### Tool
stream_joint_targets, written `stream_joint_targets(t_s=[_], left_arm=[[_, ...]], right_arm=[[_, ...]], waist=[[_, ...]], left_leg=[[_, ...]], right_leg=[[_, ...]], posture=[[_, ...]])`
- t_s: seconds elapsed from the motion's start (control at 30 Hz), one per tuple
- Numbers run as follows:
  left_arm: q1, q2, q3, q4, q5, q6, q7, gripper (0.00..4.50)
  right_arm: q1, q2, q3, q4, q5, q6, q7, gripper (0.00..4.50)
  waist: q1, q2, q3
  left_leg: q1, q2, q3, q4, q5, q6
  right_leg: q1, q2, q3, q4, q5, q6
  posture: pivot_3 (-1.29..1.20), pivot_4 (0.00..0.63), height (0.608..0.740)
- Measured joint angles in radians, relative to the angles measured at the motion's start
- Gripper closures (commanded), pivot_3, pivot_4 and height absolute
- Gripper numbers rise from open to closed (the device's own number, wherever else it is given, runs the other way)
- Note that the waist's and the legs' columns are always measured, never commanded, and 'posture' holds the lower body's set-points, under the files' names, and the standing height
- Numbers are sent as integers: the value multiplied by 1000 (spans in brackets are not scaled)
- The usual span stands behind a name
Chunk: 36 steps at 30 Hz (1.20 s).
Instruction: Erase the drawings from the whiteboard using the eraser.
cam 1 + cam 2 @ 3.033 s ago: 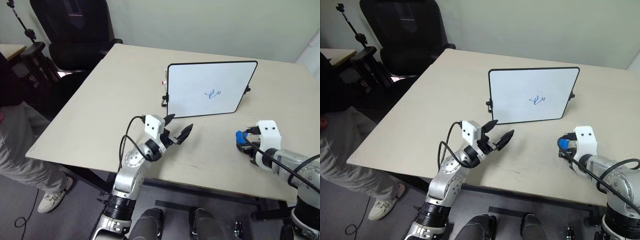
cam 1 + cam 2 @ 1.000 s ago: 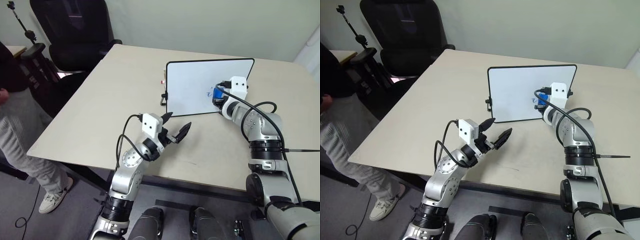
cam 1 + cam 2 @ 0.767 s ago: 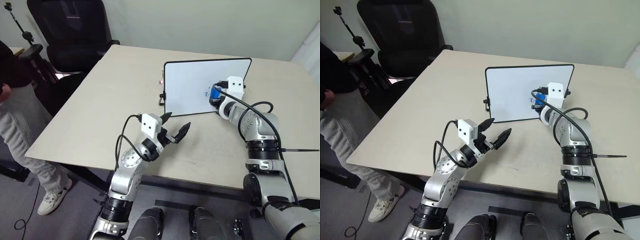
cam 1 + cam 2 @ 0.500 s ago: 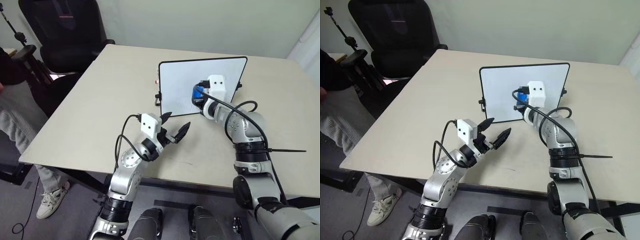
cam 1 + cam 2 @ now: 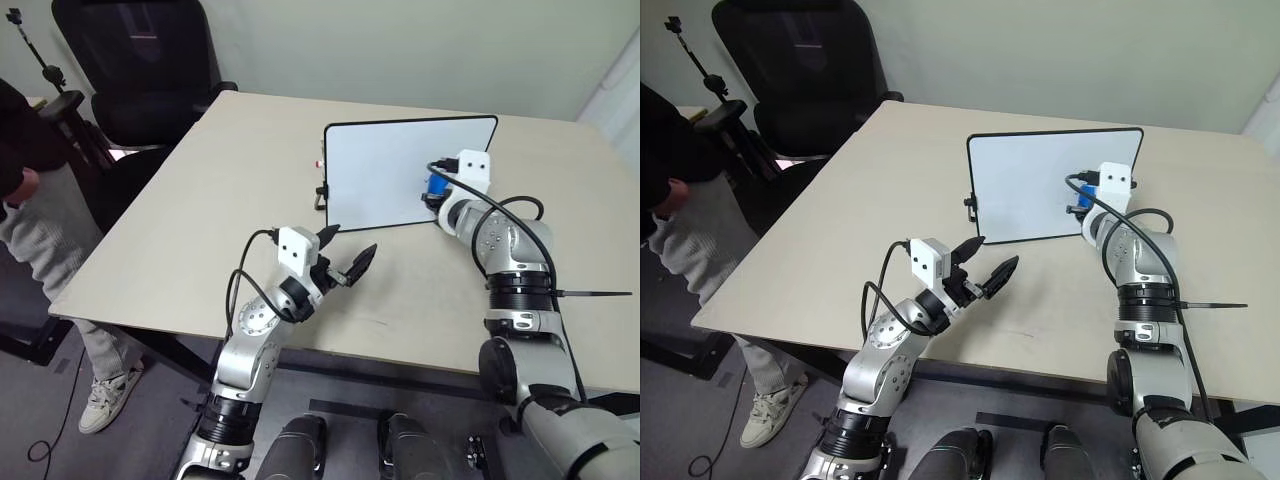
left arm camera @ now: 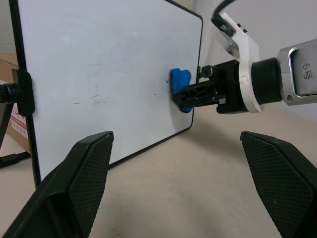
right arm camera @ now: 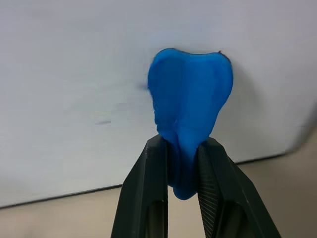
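Observation:
The whiteboard (image 5: 390,175) stands upright on the table's far half. My right gripper (image 5: 439,192) is shut on the blue eraser (image 5: 436,186) and presses it flat against the board's right part, near the lower edge. The right wrist view shows the eraser (image 7: 190,106) pinched between the two black fingers (image 7: 148,188), squashed on the white surface. The drawings are wiped off: that patch is in view left of the eraser, and only faint smears (image 7: 104,121) are left there. My left gripper (image 5: 345,258) hovers open over the table in front of the board's left lower corner, holding nothing.
The beige table (image 5: 230,190) has a near edge just below my left arm. A small red-and-white item (image 5: 319,163) sits behind the board's left edge. A black office chair (image 5: 140,60) and a standing person (image 5: 30,180) are off the table's left side.
The right gripper swept the eraser leftward over the board, then back to the right. The blue scribble seen a second ago no longer shows. My left arm stayed put; the camera shifted slightly.

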Motion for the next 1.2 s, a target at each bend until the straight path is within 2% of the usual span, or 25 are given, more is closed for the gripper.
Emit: stream_joint_targets(t_s=[0.2, 0.63, 0.97, 1.2], left_arm=[[0, -1, -2, 0, -1, 0, -1, 0], [-14, -21, -4, 11, 1, 0, -1, 0], [-15, -20, -2, 18, 1, -3, -2, 0], [-20, -11, 0, 21, 3, -9, -1, 0]], right_arm=[[1, 4, 1, -13, 1, 4, 4, 3992], [16, 89, 106, -100, 3, 124, 53, 3992], [17, 90, 110, -133, 12, 153, 89, 3992], [-8, 63, 61, -30, 0, 114, 59, 3992]], waist=[[-3, 0, 0], [-20, 0, 0], [-16, 0, 0], [-7, 0, 0]], left_leg=[[0, 1, 0, -1, 1, -1], [1, 1, 0, -1, 0, -2], [0, 1, 0, -1, 0, -2], [0, 1, 0, 1, 0, -2]], right_leg=[[-1, 0, 0, 1, 0, 4], [-2, 1, -1, 0, 0, 5], [-2, 1, 0, 0, 1, 4], [-2, 1, 0, 0, 1, 3]], posture=[[0, 150, 740], [0, 150, 740], [0, 150, 740], [0, 150, 740]])
